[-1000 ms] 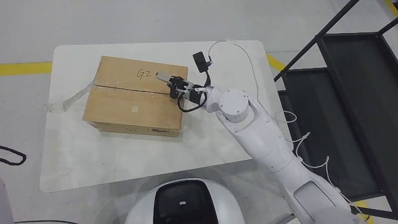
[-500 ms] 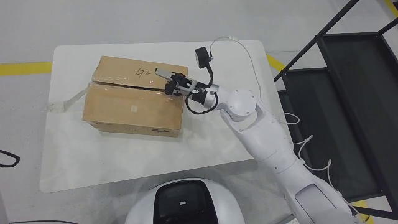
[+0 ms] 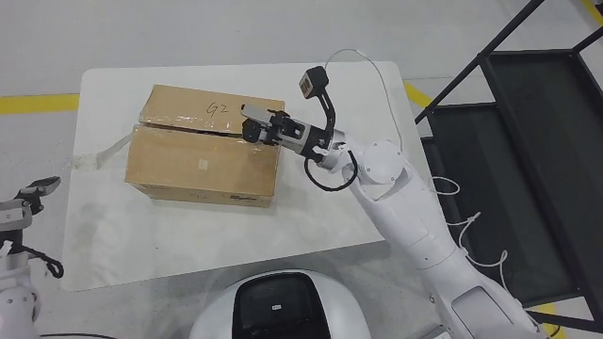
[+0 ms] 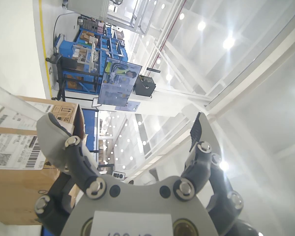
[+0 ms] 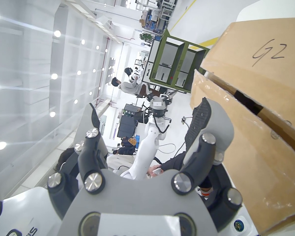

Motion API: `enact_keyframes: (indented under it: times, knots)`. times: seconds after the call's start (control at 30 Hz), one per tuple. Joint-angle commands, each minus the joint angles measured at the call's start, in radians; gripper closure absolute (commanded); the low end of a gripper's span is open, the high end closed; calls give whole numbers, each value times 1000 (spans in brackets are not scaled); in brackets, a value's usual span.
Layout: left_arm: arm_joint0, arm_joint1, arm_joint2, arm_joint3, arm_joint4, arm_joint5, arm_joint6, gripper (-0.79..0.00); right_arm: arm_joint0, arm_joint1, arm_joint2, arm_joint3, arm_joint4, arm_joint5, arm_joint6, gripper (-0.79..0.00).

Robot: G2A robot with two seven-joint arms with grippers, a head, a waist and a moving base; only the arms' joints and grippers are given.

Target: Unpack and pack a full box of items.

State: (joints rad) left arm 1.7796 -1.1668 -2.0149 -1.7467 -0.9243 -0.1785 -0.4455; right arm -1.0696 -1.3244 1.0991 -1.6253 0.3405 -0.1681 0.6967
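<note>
A brown cardboard box (image 3: 203,151) marked "G2" lies on the white table (image 3: 330,217). Its two top flaps meet at a seam that gapes a little, and the far flap (image 3: 212,108) is slightly raised. My right gripper (image 3: 251,121) is open at the right end of that seam, over the box top. In the right wrist view the right gripper (image 5: 147,109) has one finger (image 5: 206,124) close beside the box (image 5: 260,124), with a dark slit between the flaps. My left gripper (image 3: 31,193) is open, off the table's left front edge. In its own view the left gripper (image 4: 123,121) holds nothing, with the labelled box (image 4: 14,148) behind one finger.
A loose strip of clear tape (image 3: 99,153) trails from the box's left end onto the table. A black metal rack (image 3: 528,113) stands to the right of the table. The table's front half is bare.
My right gripper has risen over the box top and turned, and the far flap has lifted slightly. The left gripper has come into the top view at the lower left.
</note>
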Motion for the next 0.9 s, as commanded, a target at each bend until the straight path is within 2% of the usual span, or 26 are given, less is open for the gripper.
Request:
enact_keyframes:
  times: [0.0,0.27,0.47,0.57,0.67,0.87]
  knots:
    - [-13,-2,26,12,28,15,11,-785,-16,4,16,-12,0,-4,11,-696]
    - [-29,0,31,12,50,33,7,-785,-65,14,43,-50,-14,2,7,-733]
    - [-30,0,31,8,50,34,6,-785,-61,16,45,-48,-22,3,11,-785]
    - [-45,0,35,-7,51,73,15,-785,-54,15,40,-42,-19,-6,5,-785]
    - [-74,-4,87,11,69,106,80,-785,-49,15,39,-36,-21,-15,3,-785]
    - [-82,-19,161,46,-26,140,101,-785,-48,15,37,-34,-36,-14,-1,-785]
